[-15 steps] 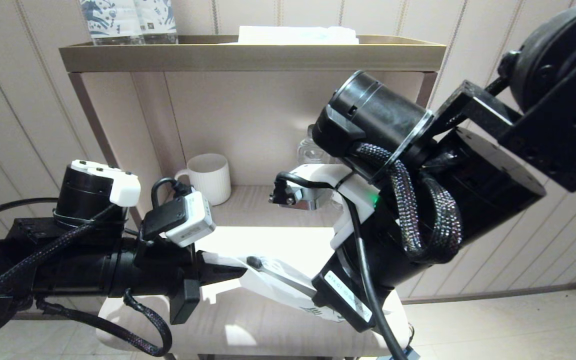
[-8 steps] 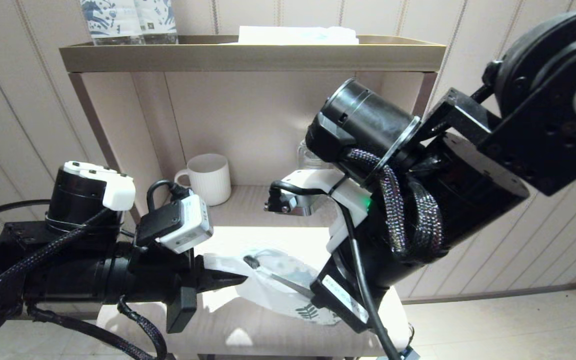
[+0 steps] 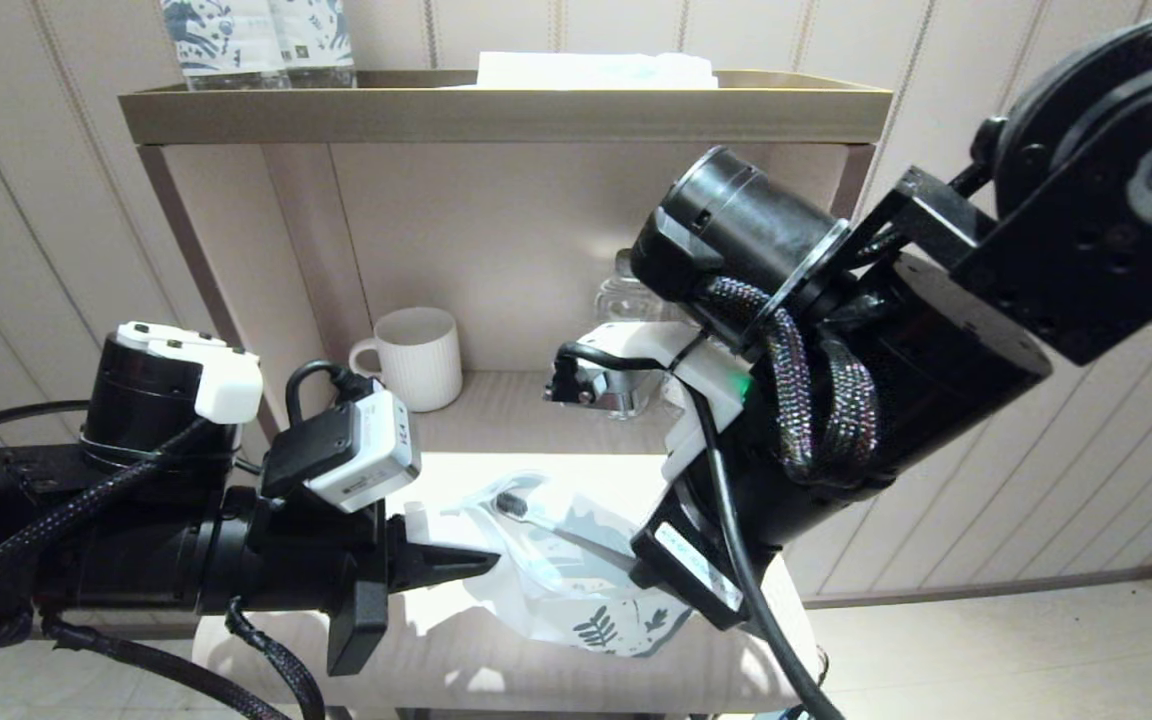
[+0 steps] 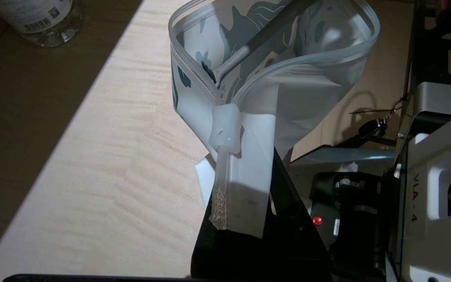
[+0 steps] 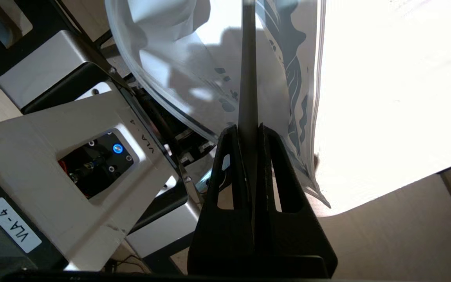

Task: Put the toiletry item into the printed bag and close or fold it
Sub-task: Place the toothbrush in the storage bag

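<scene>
The left arm reaches in nearly level from the left of the head view, its forearm low over the pale seat [image 3: 496,660] in front of the shelf unit [image 3: 496,110], and the left gripper [image 3: 466,562] points toward the middle of the scene. Its fingers are clamped together on the corner of the printed bag [image 3: 576,585], just behind the clear zip slider [image 4: 225,129] that sits at the end of the zip strip. The bag hangs from that pinch with its mouth spread into a wide loop, the leaf prints showing at its lower end near the seat. The right arm comes down steeply from the upper right, elbow high and wrist bent toward the bag, so that the right gripper [image 5: 251,133] meets the bag's mouth from the opposite side. Its two black fingers are closed tight on the handle of the toothbrush [image 3: 556,530], which runs straight out from them into the open mouth. The dark bristle head lies inside the bag, close to the pinched corner, while the handle's rear end is held outside. On the shelf behind stand a white ribbed mug [image 3: 421,355] and a clear bottle [image 4: 33,19].
</scene>
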Controlling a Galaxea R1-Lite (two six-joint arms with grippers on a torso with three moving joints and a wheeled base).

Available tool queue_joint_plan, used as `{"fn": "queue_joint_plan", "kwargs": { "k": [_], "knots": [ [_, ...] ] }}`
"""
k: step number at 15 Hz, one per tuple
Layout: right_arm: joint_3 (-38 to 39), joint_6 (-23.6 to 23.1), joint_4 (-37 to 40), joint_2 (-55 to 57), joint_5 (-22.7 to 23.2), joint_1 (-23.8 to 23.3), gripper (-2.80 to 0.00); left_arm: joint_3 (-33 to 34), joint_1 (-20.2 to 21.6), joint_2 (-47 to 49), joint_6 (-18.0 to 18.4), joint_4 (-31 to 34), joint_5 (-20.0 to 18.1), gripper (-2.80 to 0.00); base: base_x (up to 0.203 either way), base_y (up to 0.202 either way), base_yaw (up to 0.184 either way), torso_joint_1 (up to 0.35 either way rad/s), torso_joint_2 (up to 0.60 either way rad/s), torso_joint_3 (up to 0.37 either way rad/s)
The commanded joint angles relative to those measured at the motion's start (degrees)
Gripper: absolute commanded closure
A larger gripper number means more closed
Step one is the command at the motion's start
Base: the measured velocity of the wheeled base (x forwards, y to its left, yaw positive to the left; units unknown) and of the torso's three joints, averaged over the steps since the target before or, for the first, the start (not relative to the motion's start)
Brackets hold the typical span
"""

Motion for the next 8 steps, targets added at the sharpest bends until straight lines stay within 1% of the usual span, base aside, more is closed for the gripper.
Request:
{"fn": "queue_joint_plan", "kwargs": {
  "k": [1,2,5,8],
  "knots": [
    [0.08,-1.02,0.37,-1.53,0.07,0.13,0.00,-0.08,-0.03,0.19,0.19,-0.09,-0.42,0.00,0.000,0.000,0.000,0.000,0.00,0.000],
    [0.12,-2.82,0.61,-2.31,0.07,0.31,0.00,-0.09,-0.24,0.16,0.19,0.00,-1.47,0.00,0.000,0.000,0.000,0.000,0.00,0.000],
    [0.22,-8.08,2.15,-2.73,0.32,0.78,0.00,-0.48,-0.42,-0.65,0.19,0.96,-6.79,0.00,0.000,0.000,0.000,0.000,0.00,0.000],
    [0.82,-12.31,3.81,-3.57,1.34,0.50,0.00,-1.82,-0.42,-1.63,0.18,4.23,-11.86,0.00,0.000,0.000,0.000,0.000,0.00,0.000]
  ]
}}
